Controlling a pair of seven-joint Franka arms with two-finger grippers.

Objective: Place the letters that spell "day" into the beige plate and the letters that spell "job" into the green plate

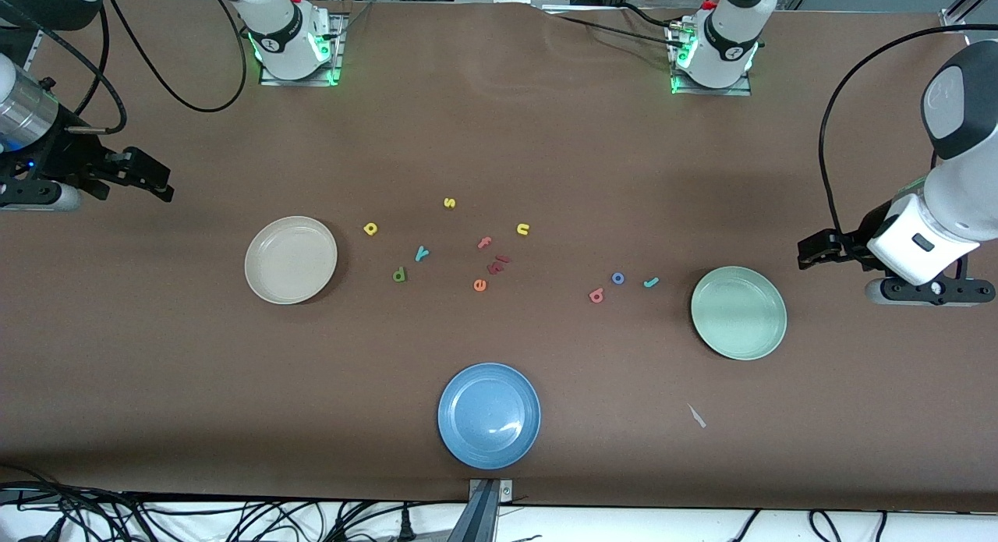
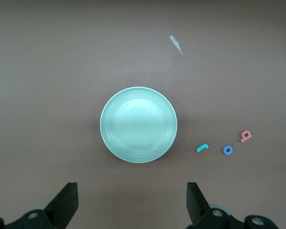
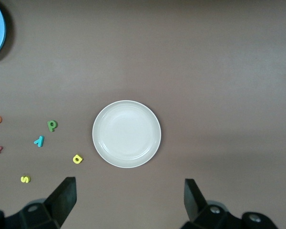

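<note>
The beige plate (image 1: 291, 260) (image 3: 127, 134) lies empty toward the right arm's end. Beside it on the table lie a yellow a (image 1: 370, 229) (image 3: 77, 159), a teal y (image 1: 422, 253) (image 3: 39, 140) and a green d (image 1: 399, 274) (image 3: 52, 125). The green plate (image 1: 738, 313) (image 2: 138, 124) sits empty toward the left arm's end. A teal j (image 1: 651, 282) (image 2: 202, 148), a blue o (image 1: 618, 278) (image 2: 228, 150) and a salmon b (image 1: 596, 295) (image 2: 246, 136) lie beside it. My right gripper (image 1: 160, 182) (image 3: 130, 202) and left gripper (image 1: 811, 253) (image 2: 132, 205) hang open over bare table at their own ends.
A blue plate (image 1: 489, 416) sits near the table's front edge. Between the two letter groups lie a yellow s (image 1: 449, 203), a yellow u (image 1: 522, 229), a pink f (image 1: 485, 243), an orange e (image 1: 479, 285) and dark red letters (image 1: 497, 264). A white scrap (image 1: 696, 416) lies near the green plate.
</note>
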